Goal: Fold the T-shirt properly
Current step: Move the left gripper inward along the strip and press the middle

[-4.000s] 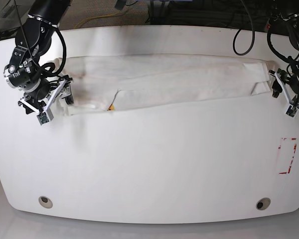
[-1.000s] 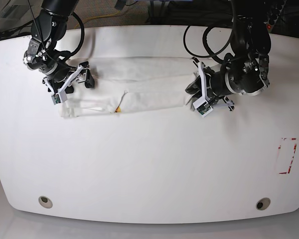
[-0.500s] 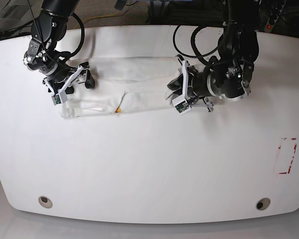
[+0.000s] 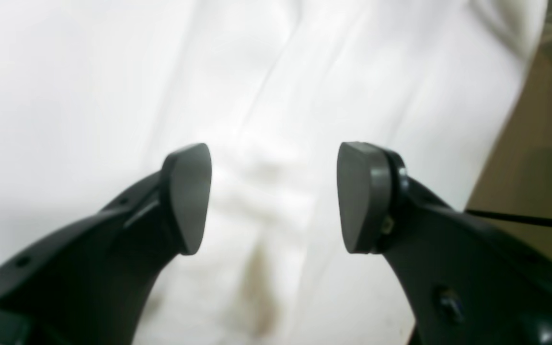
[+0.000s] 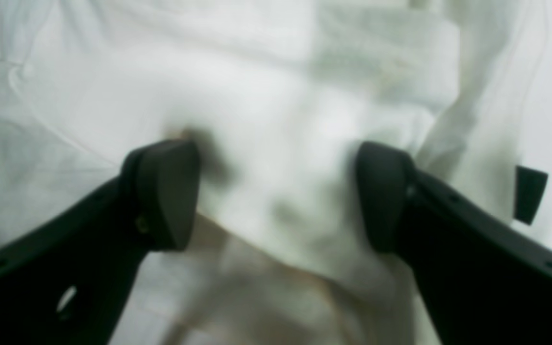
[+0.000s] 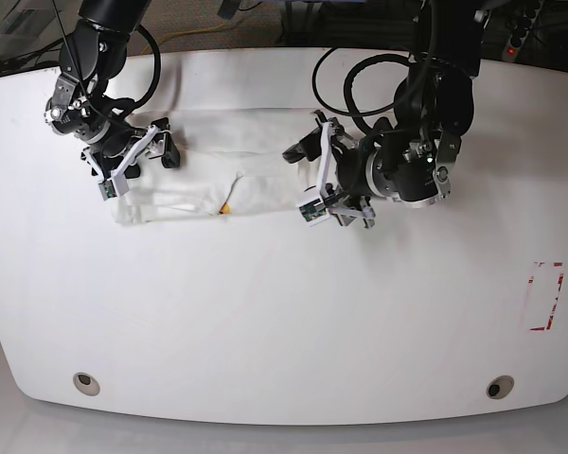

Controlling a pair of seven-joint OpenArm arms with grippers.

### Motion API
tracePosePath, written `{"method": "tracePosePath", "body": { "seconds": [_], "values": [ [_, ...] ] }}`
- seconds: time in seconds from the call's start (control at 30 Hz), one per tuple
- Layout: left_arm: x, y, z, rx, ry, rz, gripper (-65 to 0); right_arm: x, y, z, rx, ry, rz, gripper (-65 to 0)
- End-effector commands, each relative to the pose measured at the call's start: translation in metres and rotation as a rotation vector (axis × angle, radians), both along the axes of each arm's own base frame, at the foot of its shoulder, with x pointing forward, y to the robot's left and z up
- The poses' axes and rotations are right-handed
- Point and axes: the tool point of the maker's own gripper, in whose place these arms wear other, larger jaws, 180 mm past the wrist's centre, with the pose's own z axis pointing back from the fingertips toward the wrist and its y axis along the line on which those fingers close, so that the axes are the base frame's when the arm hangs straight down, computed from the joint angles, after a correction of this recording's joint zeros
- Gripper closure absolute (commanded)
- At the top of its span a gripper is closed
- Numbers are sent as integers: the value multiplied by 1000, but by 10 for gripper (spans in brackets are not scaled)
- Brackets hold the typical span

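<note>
Leftward across the table (image 6: 284,312) the left gripper (image 6: 314,182) has travelled since a second ago, drawing the T-shirt's (image 6: 237,161) far end over into a shorter bundle, and its jaws, already open then, still stand parted with nothing between them. No lettering can be read anywhere; only a small yellow-orange fleck shows at the cloth's near fold in the base view. Both wrist views show blurred creased fabric beneath the spread fingers (image 4: 187,196). Farther back, the right gripper (image 6: 133,163) is spread wide, holding its pads (image 5: 166,191) above the shirt's other end.
</note>
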Motion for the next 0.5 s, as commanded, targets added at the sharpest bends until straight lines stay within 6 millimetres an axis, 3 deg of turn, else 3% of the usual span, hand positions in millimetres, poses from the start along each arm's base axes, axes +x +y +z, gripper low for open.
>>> {"method": "tracePosePath", "body": {
  "seconds": [0.0,0.07,0.13,0.2,0.3,0.37,0.47],
  "values": [
    [6,-9,36,-56,-114,-26,-385,0,-3,5,-29,4,12,-493],
    [11,0,45,-42,-158,-5,-385,3,1,11,-31,-15,16,-493],
    [16,18,39,7,-167,31,-383,5,3,13,-33,-23,17,-493],
    [28,48,32,86,-183,102,-383,9,5,18,-36,-40,18,-493],
    [25,91,11,202,-156,197,-381,11,5,24,-37,-61,19,-493],
    [22,114,2,240,-142,259,-343,13,5,34,-56,-85,25,-493],
    [10,145,-16,256,-113,348,-215,15,3,52,-106,-109,41,-495]
  ]
}}
